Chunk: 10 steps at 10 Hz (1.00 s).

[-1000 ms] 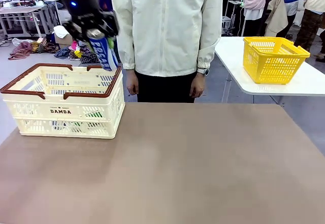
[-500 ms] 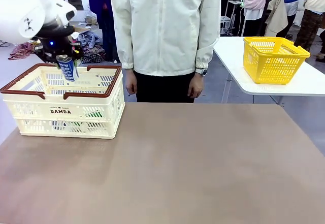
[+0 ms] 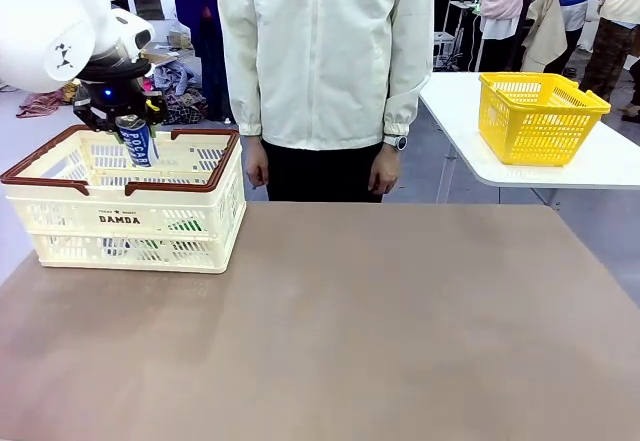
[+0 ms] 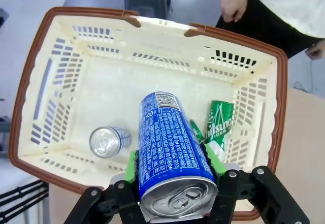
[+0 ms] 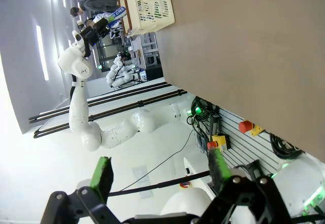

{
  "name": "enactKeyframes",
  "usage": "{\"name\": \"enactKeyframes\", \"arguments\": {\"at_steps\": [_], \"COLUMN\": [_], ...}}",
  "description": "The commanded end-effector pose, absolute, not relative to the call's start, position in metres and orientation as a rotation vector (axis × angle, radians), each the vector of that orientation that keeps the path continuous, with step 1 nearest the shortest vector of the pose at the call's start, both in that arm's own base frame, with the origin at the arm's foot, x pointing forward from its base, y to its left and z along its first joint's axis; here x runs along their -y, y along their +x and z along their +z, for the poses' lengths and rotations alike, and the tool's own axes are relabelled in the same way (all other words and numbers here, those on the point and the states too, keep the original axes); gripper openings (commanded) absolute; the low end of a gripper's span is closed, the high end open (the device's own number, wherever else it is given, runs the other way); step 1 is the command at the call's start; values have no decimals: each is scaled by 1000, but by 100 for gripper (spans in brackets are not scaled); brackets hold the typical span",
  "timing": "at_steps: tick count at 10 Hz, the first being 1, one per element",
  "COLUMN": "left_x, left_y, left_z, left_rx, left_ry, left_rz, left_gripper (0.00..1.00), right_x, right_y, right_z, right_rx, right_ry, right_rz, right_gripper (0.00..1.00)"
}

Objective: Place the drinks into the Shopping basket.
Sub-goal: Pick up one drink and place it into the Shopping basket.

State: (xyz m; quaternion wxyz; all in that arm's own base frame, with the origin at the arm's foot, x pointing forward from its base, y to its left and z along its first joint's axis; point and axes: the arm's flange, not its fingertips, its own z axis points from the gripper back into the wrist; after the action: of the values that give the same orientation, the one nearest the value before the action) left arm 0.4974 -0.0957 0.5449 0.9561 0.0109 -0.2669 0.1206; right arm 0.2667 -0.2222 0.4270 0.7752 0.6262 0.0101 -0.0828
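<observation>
Four drinks show in our left wrist view: a blue can pinched between the green pads of our left claw, a second blue and white can lying on the floor of the Shopping basket, a green can lying near the basket's wall on the other side, and part of another green one beside it. The held can's long axis runs along the claw's fingers, its silver top with the pull tab towards the wrist camera and its bottom end pointing down into the basket. From the front we see that same can nearly upright, leaning slightly, its lower part below the level of the reddish-brown rim and over the far part of the basket, while our left claw grips it from above. The loose blue and white can lies on its side with its silver top turned towards the wrist camera; the green can lies with its long axis running roughly along the basket's wall, white lettering up. The basket sits at the left far corner of our brown counter, and a person in a pale jacket stands at the far side, hands hanging down. Our right claw has its fingers spread wide with nothing between them, well away from the basket.
</observation>
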Motion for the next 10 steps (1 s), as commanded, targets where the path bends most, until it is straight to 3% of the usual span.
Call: {"name": "enactKeyframes", "arguments": {"at_steps": [1,4,7,10], "left_x": [92,96,83,61], "left_y": [494,496,543,573], "left_z": [551,547,545,523], "left_rx": [558,547,315,307], "left_ry": [38,22,42,-3], "left_rz": [229,242,114,96], "left_gripper": [0,0,0,0], "right_x": [222,222,222,222], "right_y": [265,265,265,265], "right_z": [430,430,430,430], "right_rx": [-30,-30,-30,-30], "right_ry": [1357,1357,1357,1357], "right_rz": [-186,-186,-186,-186], "right_gripper": [100,100,100,100]}}
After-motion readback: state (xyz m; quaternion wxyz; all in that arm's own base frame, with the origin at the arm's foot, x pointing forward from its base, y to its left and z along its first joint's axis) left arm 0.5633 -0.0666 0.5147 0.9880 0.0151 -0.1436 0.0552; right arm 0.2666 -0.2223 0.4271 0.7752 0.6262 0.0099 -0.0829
